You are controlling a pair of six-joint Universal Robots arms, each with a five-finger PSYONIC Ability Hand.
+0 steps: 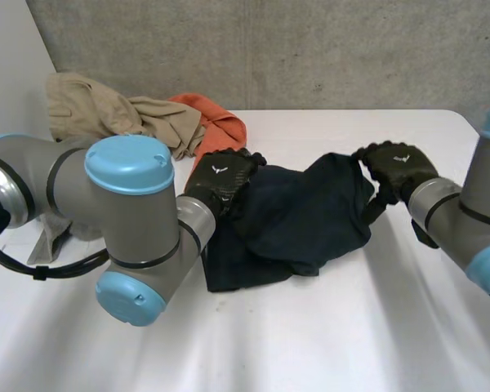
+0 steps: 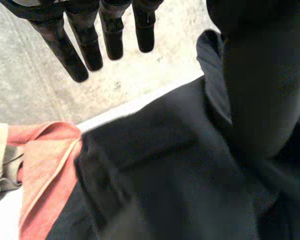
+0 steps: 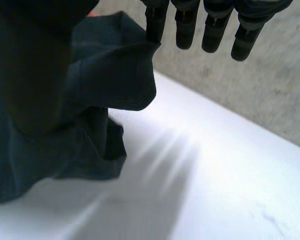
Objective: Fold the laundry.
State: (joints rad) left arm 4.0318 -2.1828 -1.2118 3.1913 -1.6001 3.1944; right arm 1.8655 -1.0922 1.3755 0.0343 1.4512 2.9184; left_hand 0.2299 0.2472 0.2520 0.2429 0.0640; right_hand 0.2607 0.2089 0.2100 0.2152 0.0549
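A dark navy garment [image 1: 294, 216] lies crumpled in the middle of the white table [image 1: 351, 335]. My left hand [image 1: 220, 181] is at its left edge; in the left wrist view its fingers [image 2: 65, 50] reach out straight above the dark cloth [image 2: 165, 175] and hold nothing. My right hand [image 1: 400, 167] is at the garment's upper right corner. There its fingers [image 3: 212, 30] are straight as well, and a raised fold of the cloth [image 3: 90, 85] touches the tip of one finger. Both hands are open.
An orange cloth [image 1: 220, 122] and a beige garment [image 1: 106, 110] lie heaped at the table's back left, just behind my left hand; the orange cloth [image 2: 45, 170] borders the dark garment. A grey concrete wall [image 1: 310, 49] runs behind the table.
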